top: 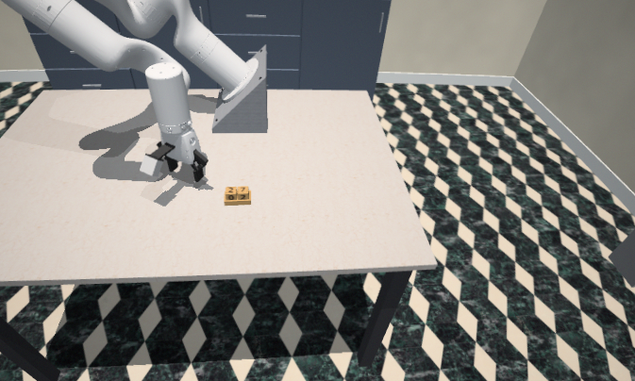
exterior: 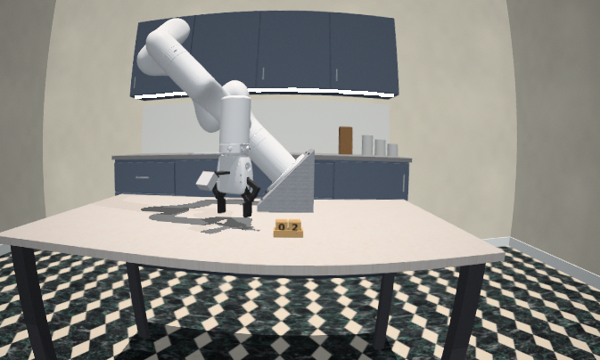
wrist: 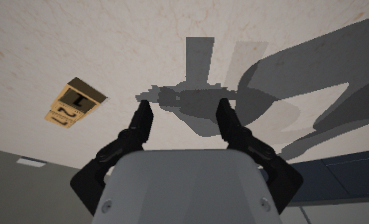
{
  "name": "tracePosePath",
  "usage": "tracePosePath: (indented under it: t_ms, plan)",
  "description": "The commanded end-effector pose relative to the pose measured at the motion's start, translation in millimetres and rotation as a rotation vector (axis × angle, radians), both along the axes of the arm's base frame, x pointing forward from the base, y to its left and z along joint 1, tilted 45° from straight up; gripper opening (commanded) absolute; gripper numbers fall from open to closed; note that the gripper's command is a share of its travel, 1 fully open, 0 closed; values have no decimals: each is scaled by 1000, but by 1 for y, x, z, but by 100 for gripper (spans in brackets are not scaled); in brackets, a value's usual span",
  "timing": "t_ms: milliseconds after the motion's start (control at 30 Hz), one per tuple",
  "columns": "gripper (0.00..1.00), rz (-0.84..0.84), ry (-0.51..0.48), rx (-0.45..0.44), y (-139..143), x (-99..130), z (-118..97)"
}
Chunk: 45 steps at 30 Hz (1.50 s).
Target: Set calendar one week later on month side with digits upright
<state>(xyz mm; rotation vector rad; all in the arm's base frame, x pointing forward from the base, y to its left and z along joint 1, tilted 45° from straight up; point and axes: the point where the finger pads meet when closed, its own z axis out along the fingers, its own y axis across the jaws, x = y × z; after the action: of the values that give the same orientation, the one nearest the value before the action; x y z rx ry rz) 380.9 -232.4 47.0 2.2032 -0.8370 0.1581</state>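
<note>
The wooden calendar [top: 237, 201] stands on the table: a small tan tray with two cubes side by side in it. Its front side reads 0 on the left cube [exterior: 282, 225] and 2 on the right cube [exterior: 294, 225]. The cubes' top faces read 2 and 7 in the top view. The calendar also shows in the wrist view [wrist: 75, 102], at the left. My gripper [top: 185, 171] is open and empty. It hangs just above the table, to the left of the calendar and a little behind it. It also shows in the exterior view [exterior: 234, 210] and in the wrist view [wrist: 184, 116].
The arm's grey wedge-shaped mount [top: 243, 102] stands on the table behind the calendar. Dark blue cabinets [top: 272, 38] line the wall beyond the table's far edge. A counter with a brown box [exterior: 345, 140] and canisters stands far behind.
</note>
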Motion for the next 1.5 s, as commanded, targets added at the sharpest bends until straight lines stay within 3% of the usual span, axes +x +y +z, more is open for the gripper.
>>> tracePosePath:
  t_ms: [0,367,1133,1467]
  plan:
    - [100,0,-1,0,6,2,6]
    - [100,0,-1,0,34,8,35]
    - [100,24,23,5,37,10,35]
    - [100,249,245,49,48,27,25]
